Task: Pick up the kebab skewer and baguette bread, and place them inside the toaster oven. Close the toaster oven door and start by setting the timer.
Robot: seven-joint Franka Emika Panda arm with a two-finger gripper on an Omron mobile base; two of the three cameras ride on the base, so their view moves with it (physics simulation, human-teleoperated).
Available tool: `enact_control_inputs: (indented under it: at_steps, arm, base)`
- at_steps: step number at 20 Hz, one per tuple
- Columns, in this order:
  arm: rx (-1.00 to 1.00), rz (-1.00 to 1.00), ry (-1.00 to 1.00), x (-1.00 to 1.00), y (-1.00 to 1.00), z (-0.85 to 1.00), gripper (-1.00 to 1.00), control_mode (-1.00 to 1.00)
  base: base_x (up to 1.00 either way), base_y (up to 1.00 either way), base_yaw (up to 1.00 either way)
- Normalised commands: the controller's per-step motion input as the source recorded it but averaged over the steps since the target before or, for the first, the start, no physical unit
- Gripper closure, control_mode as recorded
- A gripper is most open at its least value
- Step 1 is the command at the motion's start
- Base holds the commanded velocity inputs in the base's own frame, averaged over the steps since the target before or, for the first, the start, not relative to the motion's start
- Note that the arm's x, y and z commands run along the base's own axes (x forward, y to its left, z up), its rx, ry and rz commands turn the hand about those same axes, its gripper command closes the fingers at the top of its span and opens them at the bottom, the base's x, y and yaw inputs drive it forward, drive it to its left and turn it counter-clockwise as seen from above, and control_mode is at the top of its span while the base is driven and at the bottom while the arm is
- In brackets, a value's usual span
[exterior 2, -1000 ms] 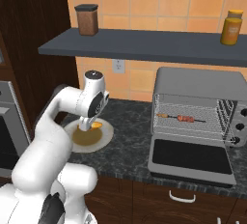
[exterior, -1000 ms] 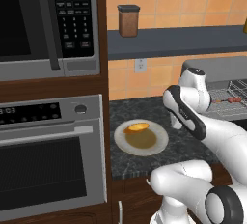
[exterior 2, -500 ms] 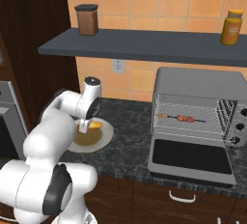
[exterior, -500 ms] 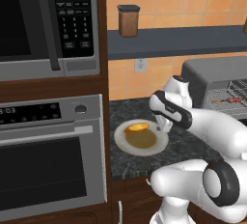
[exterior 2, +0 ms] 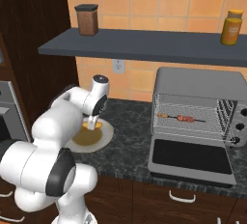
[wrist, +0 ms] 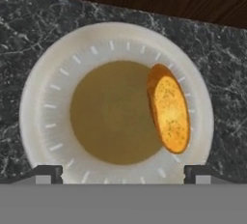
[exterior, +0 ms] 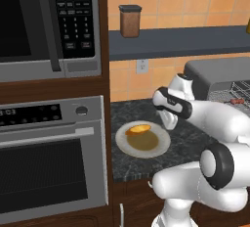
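The baguette bread (wrist: 168, 108) lies on a white plate (wrist: 43, 97) toward one rim, also seen as the baguette bread (exterior: 138, 130) (exterior 2: 91, 126) on the dark counter. My gripper (wrist: 123, 172) (exterior: 168, 122) (exterior 2: 93, 120) hangs open just above the plate, pointing down, with nothing between its fingertips (wrist: 48, 172). The kebab skewer (exterior 2: 181, 118) lies on the wire rack inside the toaster oven (exterior 2: 195, 80). The toaster oven door (exterior 2: 189, 156) is dropped open and lies flat in front. The toaster oven (exterior: 219, 72) stands right of the arm.
A built-in wall oven (exterior: 49, 162) and a microwave (exterior: 44, 20) fill the cabinet left of the plate. On the shelf (exterior 2: 144, 44) stand a brown jar (exterior 2: 87, 19) and an orange jar (exterior 2: 231, 27). A wall outlet (exterior 2: 118, 65) is behind the arm.
The arm has lowered, bringing the open gripper down over the plate and baguette. Bread, skewer and door have not moved.
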Motion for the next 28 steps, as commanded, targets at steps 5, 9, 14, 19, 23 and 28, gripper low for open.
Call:
enact_control_inputs:
  at_steps: [5, 9, 14, 19, 23, 28]
  arm:
    - [0.0, 0.05, 0.0, 0.42, 0.05, -0.29, -1.0, -1.0]
    - [0.0, 0.19, 0.0, 0.38, 0.39, -0.43, -1.0, -1.0]
    - [0.0, 0.35, 0.0, 0.21, 0.11, -0.13, -1.0, -1.0]
    - [-0.01, 0.06, 0.0, 0.18, 0.21, -0.28, -1.0, -1.0]
    - [-0.02, 0.0, -0.02, 0.15, 0.0, -0.33, -1.0, -1.0]
    - [0.0, 0.0, 0.0, 0.09, 0.01, -0.29, -1.0, -1.0]
  base:
    - [0.0, 0.0, 0.0]
    - [0.0, 0.0, 0.0]
    - [0.0, 0.0, 0.0]
    - [0.0, 0.0, 0.0]
    - [0.0, 0.0, 0.0]
    - [0.0, 0.0, 0.0]
